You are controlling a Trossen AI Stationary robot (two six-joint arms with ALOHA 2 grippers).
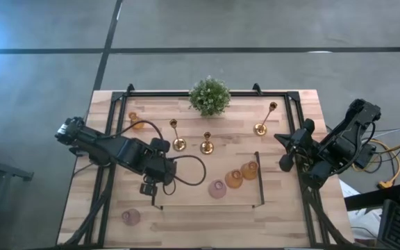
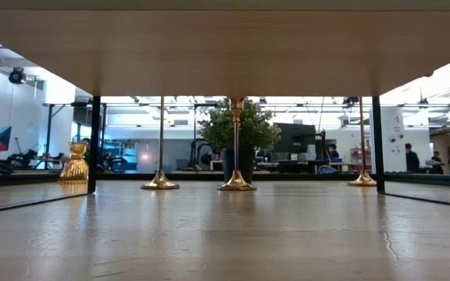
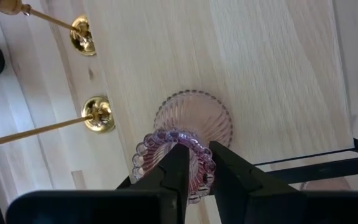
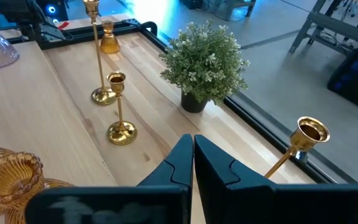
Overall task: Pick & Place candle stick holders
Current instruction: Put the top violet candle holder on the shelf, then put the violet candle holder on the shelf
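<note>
pale wood planks with straight grain make the table (image 1: pixel 207 208), edged by a thin black metal frame (image 1: pixel 283 93). at 12 o'clock on it sits the potted plant (image 1: pixel 209 96), a bushy ball of small green leaves in a dark pot.

the left arm reaches in from 9 o'clock toward the table's middle. the left gripper (image 3: pixel 196 163) has its dark fingers parted a little, astride the beaded rim of a pink glass cup (image 3: pixel 188 134), ribbed and squat; whether the fingers press the rim or stand just off it cannot be told. the right gripper (image 4: pixel 193 151) waits at 3 o'clock, by the table's edge, its fingers pressed together and holding nothing.

three slim brass candlesticks with round polished bases stand across the far half: one tall (image 1: pixel 176 135) at 11 o'clock, a shorter one (image 1: pixel 207 143) near the centre, and a third (image 1: pixel 265 119) at 2 o'clock.

smaller glass cups are scattered: two amber ribbed ones (image 1: pixel 234 179) (image 1: pixel 250 170) touching each other at 4 o'clock, a pink one (image 1: pixel 217 189) just beside them, another pink (image 1: pixel 130 217) at 7 o'clock, and one amber (image 1: pixel 136 122) at 10 o'clock.
</note>
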